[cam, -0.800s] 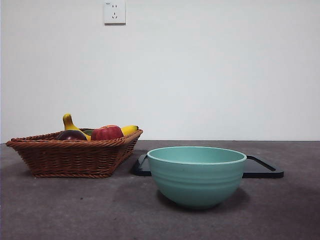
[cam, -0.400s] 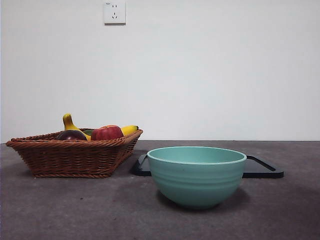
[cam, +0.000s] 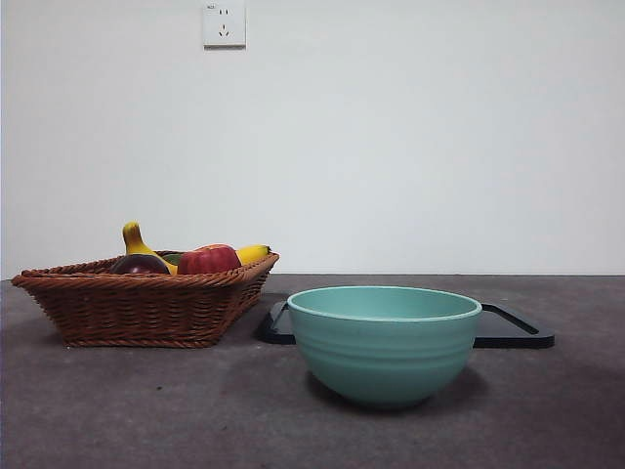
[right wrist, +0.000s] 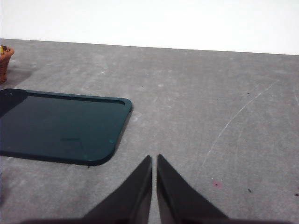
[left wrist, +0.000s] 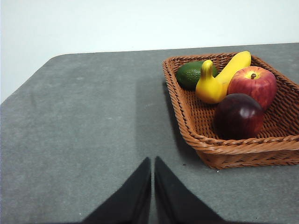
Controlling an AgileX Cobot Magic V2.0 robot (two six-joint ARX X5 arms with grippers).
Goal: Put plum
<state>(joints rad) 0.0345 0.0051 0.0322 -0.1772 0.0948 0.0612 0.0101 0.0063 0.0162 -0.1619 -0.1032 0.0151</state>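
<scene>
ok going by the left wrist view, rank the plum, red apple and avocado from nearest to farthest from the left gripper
From the shut left gripper, which is above bare table beside the basket:
1. plum, at the basket's near end.
2. red apple, just behind the plum, against the banana.
3. avocado, at the basket's far end, partly behind the banana.

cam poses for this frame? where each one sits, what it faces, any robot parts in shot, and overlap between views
Front: low, at table height, looking level at the basket, bowl and tray; no robot parts.
Left wrist: above the table, facing the basket with the plum; left end effector shut.
Right wrist: above the table, facing the tray; right end effector shut.
Shared: basket in front and left wrist views, tray in front and right wrist views.
</scene>
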